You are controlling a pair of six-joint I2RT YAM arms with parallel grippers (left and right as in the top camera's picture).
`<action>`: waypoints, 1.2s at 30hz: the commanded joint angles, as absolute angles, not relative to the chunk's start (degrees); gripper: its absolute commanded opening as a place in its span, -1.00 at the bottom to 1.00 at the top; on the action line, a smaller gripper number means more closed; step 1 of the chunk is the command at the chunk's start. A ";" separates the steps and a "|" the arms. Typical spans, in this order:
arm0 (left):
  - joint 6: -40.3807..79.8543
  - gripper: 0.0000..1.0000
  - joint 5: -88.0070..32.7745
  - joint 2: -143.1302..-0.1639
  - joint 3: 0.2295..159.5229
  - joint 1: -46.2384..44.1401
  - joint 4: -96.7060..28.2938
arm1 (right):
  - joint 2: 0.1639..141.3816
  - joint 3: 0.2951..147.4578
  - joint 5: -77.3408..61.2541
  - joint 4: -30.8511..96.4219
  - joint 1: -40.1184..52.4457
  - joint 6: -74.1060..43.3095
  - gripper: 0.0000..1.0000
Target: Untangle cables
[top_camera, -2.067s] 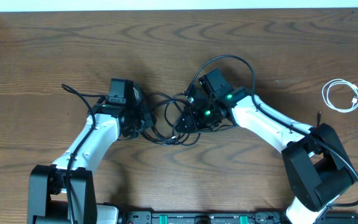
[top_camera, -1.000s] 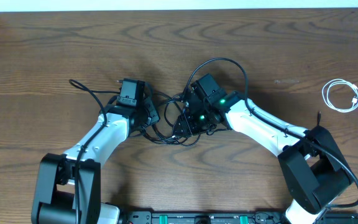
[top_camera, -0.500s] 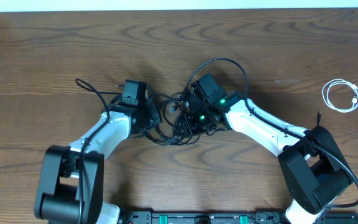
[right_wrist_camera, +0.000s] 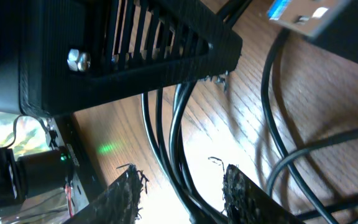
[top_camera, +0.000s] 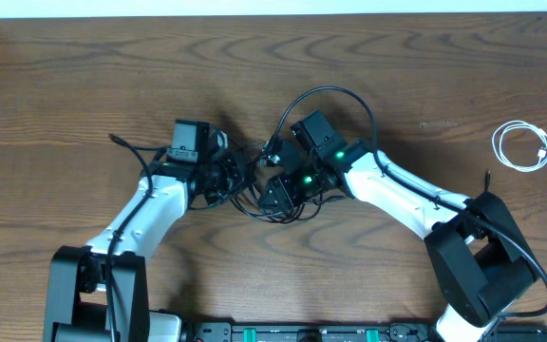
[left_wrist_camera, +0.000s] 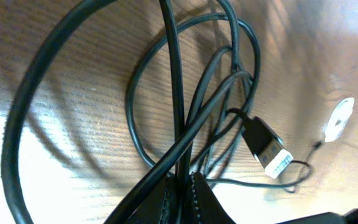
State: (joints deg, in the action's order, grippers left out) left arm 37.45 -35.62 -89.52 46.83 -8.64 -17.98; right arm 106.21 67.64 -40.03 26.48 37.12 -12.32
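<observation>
A tangle of thin black cables [top_camera: 259, 185] lies at the middle of the wooden table, between my two arms. My left gripper [top_camera: 224, 178] is at its left side and is shut on one black cable [left_wrist_camera: 178, 93], which runs straight up from the fingertips [left_wrist_camera: 182, 190]. A plug with a white tip [left_wrist_camera: 267, 148] lies among the loops. My right gripper [top_camera: 275, 193] is at the tangle's right side, open, with several black cable strands [right_wrist_camera: 166, 143] passing between its fingers [right_wrist_camera: 179, 190]. A coiled white cable [top_camera: 522, 146] lies apart at the far right.
The left arm's black housing [right_wrist_camera: 104, 43] fills the top of the right wrist view, close to my right fingers. A large black loop [top_camera: 335, 104] arcs over the right wrist. The table's far edge [top_camera: 273, 13] runs along the top.
My left gripper has pulled back left after first moving right toward the tangle, drawing a cable with it. The right gripper has shifted slightly left and down.
</observation>
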 commanded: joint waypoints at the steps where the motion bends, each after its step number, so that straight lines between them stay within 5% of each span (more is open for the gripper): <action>1: 41.28 -0.85 -43.05 -88.82 46.37 -6.09 -18.15 | 105.23 67.90 -39.57 25.50 38.92 -10.66 -0.24; 7: 41.25 -0.85 -48.71 -88.82 46.37 -4.16 -19.18 | 105.23 67.90 -36.16 24.14 40.62 -10.68 -0.45; 11: 41.21 -0.85 -49.30 -88.82 46.37 -3.92 -19.18 | 105.23 67.90 -35.35 22.85 40.82 -12.82 -0.98; 22: 40.97 -0.82 -49.32 -88.82 46.35 -3.92 -19.25 | 105.23 67.90 -34.50 21.39 39.59 -17.34 -0.98; 28: 40.97 -0.47 -49.30 -88.82 46.35 -3.92 -19.22 | 105.23 67.90 -37.17 21.43 38.22 -17.34 -0.98; 36: 40.97 -0.63 -49.30 -88.82 46.35 -3.92 -19.20 | 105.23 67.90 -38.11 21.63 37.69 -19.33 -0.98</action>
State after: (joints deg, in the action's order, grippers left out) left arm 40.93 -48.29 -89.49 46.76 -3.90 -19.09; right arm 106.21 67.64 -36.69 21.67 37.80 -17.45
